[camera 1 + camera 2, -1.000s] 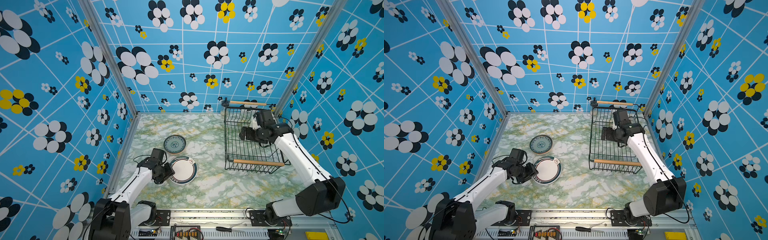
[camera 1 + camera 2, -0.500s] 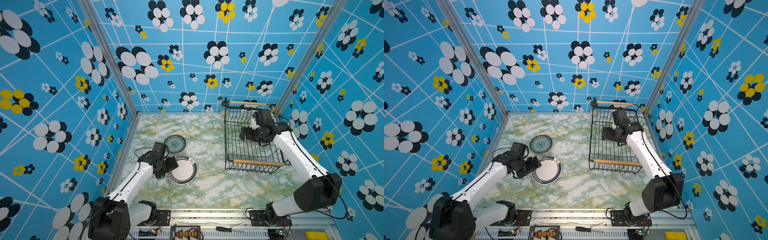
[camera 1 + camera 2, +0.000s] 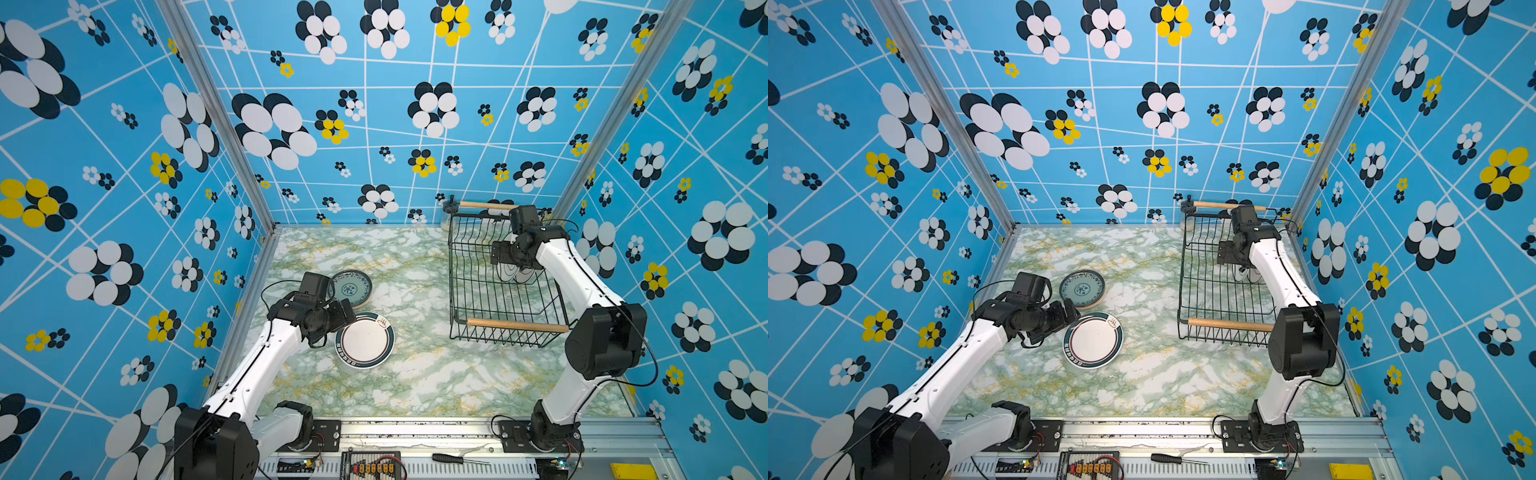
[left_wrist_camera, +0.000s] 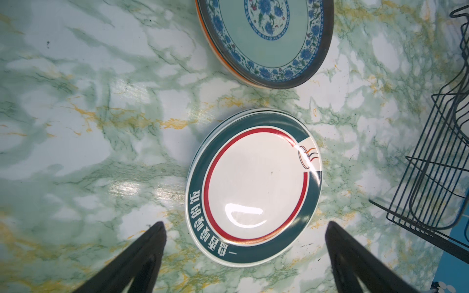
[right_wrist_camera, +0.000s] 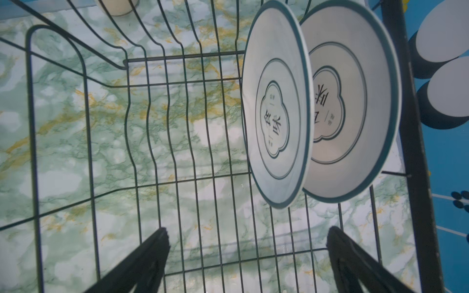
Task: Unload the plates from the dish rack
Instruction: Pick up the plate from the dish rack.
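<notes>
**Rack holds two plates**

Right tool wide, empty, over it — both upright just ahead. Left tool wide, empty — teal-rimmed plate flat on table just ahead, blue plate beyond.

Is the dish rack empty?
No, the right wrist view shows two plates standing on edge inside the rack.
</notes>
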### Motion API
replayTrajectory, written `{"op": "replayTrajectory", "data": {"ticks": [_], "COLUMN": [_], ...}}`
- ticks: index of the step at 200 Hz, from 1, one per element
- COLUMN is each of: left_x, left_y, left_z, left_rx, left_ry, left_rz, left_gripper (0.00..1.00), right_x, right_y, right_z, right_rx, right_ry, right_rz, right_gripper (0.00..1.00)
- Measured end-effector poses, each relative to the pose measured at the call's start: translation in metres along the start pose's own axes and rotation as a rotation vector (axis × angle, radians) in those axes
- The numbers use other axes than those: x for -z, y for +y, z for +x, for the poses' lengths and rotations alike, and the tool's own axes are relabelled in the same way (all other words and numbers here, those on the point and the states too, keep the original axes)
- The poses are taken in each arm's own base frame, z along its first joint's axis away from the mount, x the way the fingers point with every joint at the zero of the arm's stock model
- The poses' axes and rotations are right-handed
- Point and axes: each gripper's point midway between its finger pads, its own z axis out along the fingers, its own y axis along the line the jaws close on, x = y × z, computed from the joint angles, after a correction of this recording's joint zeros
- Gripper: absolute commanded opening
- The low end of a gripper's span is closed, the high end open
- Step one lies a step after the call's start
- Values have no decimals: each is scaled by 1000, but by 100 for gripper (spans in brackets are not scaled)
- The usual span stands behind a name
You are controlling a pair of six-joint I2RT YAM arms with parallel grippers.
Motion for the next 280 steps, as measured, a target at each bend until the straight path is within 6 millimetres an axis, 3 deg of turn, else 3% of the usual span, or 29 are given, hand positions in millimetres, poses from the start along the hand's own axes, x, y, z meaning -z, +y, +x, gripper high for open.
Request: {"op": "replayTrajectory", "data": {"ticks": [43, 101, 139, 167, 206, 233, 280], "left_x": [19, 29, 30, 31, 34, 34, 37], "left_y": [-5, -4, -6, -12, -19, -22, -25], "left_z": [-12, -26, -29, -31, -35, -34, -37], "left_rx": [2, 55, 73, 62, 56, 42, 7], "left_ry": [-72, -131, -144, -142, -153, -141, -135], "left_rz": [30, 6, 18, 49, 96, 108, 101], "left_gripper": [99, 99, 99, 99, 99, 99, 99], "right_x": [-28, -58, -69, -76, -80, -89, -91], "right_y": [-16, -11, -8, -7, -8, -10, -14], "right_z": [-21, -31, -39, -38, -41, -32, -33], "right_rx": [-21, -5, -7, -2, -1, 5, 8], "right_ry": [-8, -5, -19, -13, -32, -16, -35], "right_rz": [60, 66, 65, 66, 64, 69, 71], "right_gripper": [95, 84, 72, 54, 37, 31, 22]}}
